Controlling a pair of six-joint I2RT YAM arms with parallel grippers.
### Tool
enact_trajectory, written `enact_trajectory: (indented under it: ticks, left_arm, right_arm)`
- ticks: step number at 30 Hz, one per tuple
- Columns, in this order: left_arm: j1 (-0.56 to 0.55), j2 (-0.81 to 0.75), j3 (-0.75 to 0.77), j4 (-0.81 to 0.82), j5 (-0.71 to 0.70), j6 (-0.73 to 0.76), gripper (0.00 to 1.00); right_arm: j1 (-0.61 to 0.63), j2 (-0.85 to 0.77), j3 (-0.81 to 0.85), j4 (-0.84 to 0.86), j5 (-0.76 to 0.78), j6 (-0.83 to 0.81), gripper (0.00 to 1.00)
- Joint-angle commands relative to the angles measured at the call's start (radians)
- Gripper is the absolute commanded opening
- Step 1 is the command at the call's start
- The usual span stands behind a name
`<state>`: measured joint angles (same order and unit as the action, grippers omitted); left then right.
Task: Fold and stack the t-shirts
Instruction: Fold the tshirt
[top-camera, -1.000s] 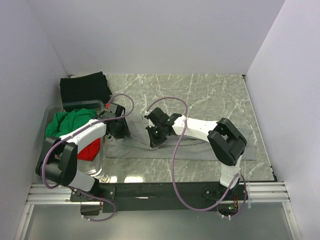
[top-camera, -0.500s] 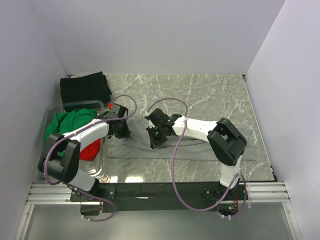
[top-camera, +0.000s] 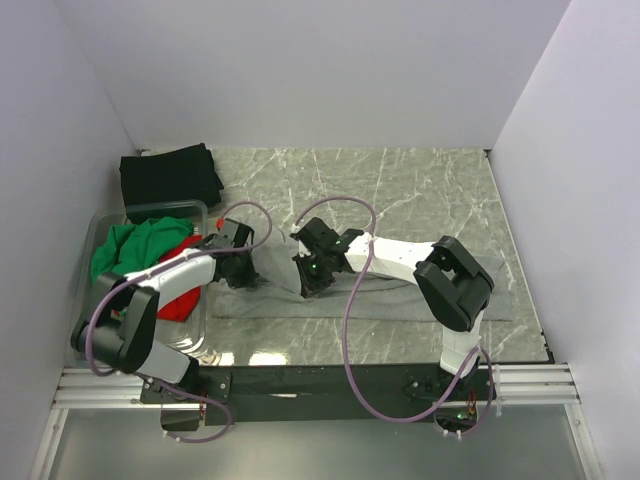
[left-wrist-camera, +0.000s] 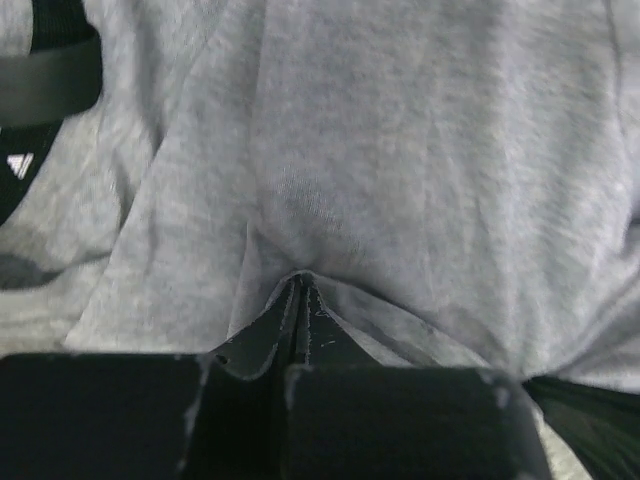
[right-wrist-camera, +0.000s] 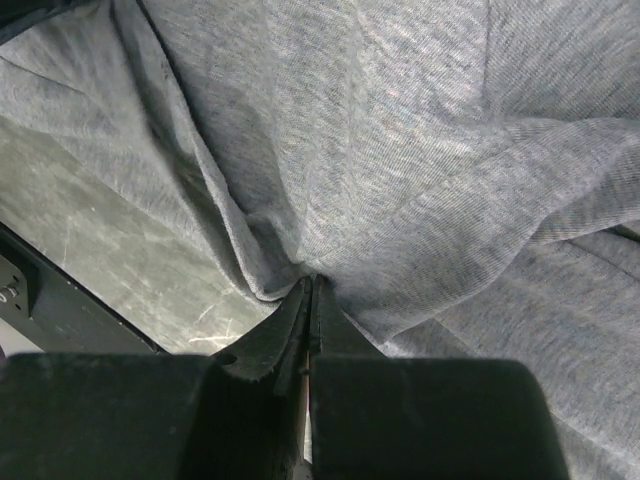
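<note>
Spread t-shirt (top-camera: 400, 300) lies across the near half of the bench (top-camera: 400, 190), running left to right. Left gripper (top-camera: 245, 278) is down on its left end, right gripper (top-camera: 310, 285) on its middle, the two near each other. Left of the shirt, there's the bin (top-camera: 150, 208), with one bunched t-shirt (top-camera: 130, 250) piled over another t-shirt (top-camera: 180, 300) inside. Behind the bin, in the far-left corner, lies a folded t-shirt (top-camera: 170, 175).

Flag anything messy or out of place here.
Nothing damaged or spilled. The green shirt and red shirt lie crumpled in the clear bin at left, unlike the folded black shirt behind. The grey shirt puckers where the left gripper and right gripper pinch it.
</note>
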<state>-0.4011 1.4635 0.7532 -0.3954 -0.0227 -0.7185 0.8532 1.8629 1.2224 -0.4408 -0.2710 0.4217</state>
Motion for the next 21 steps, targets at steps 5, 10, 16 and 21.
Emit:
enact_trajectory:
  ticks: [5, 10, 16, 21]
  left_arm:
    - [-0.005, -0.176, -0.083, 0.059, 0.058, 0.004, 0.0]
    - [-0.005, -0.253, -0.132, 0.034, 0.07, 0.01, 0.0]
    - [-0.005, -0.292, -0.153, -0.014, 0.079, 0.004, 0.0]
    - [-0.005, -0.325, -0.12, -0.089, 0.082, -0.01, 0.01]
  right_arm:
    - [0.007, -0.016, -0.017, 0.014, 0.032, 0.023, 0.0]
    - [0.007, -0.018, -0.027, 0.004, 0.052, 0.034, 0.0]
    - [0.007, -0.033, -0.04, -0.003, 0.062, 0.043, 0.08]
    - [0.007, -0.06, -0.06, -0.004, 0.067, 0.046, 0.2]
